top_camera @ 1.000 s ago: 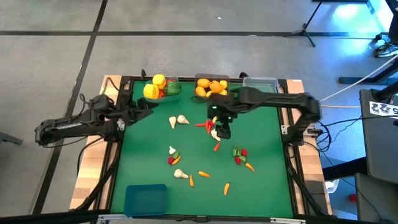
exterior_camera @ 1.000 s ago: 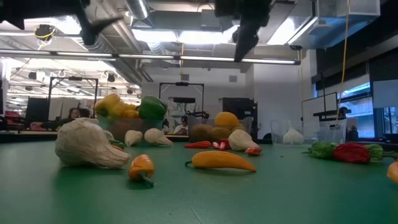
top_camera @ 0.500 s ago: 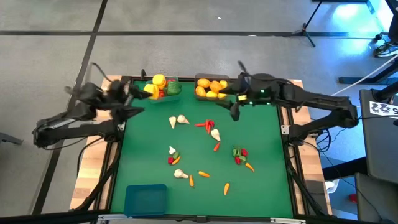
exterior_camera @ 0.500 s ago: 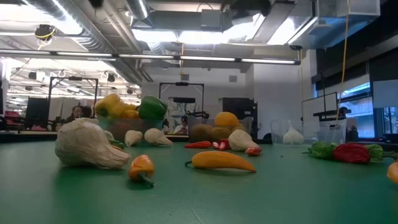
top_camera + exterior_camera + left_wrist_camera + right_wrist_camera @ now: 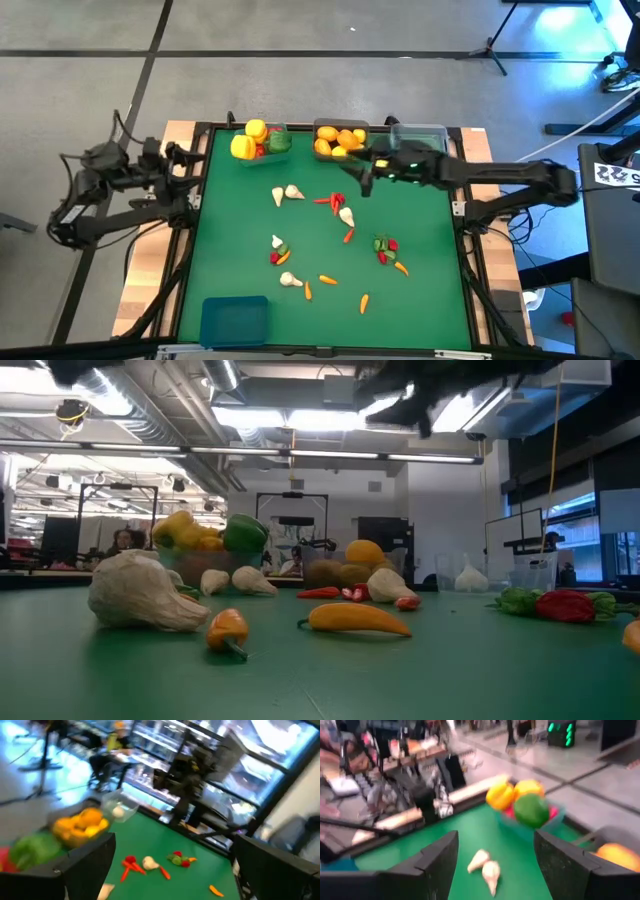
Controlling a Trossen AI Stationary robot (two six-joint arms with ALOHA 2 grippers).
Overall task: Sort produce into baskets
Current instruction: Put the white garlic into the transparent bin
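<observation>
- Pulling back past the bench's (image 5: pixel 430 250) left edge, the left claw (image 5: pixel 188 158) now hangs wide open and empty.
- Four baskets: teal (image 5: pixel 281 130) with peppers, grey (image 5: pixel 340 124) with oranges, clear (image 5: pixel 418 130), blue (image 5: pixel 233 318) at the front.
- Loose on the bench: roughly five garlic bulbs (image 5: pixel 288 193), five carrots (image 5: pixel 327 280), a few chillies (image 5: pixel 330 200).
- The right claw (image 5: pixel 364 180) has lifted off the middle garlic (image 5: pixel 345 214), jaws apart, carrying nothing; that pick likely needs redoing.

baskets (image 5: pixel 345 138) at table's (image 5: pixel 430 250) far edge | produce (image 5: pixel 335 235) scattered mid-table
</observation>
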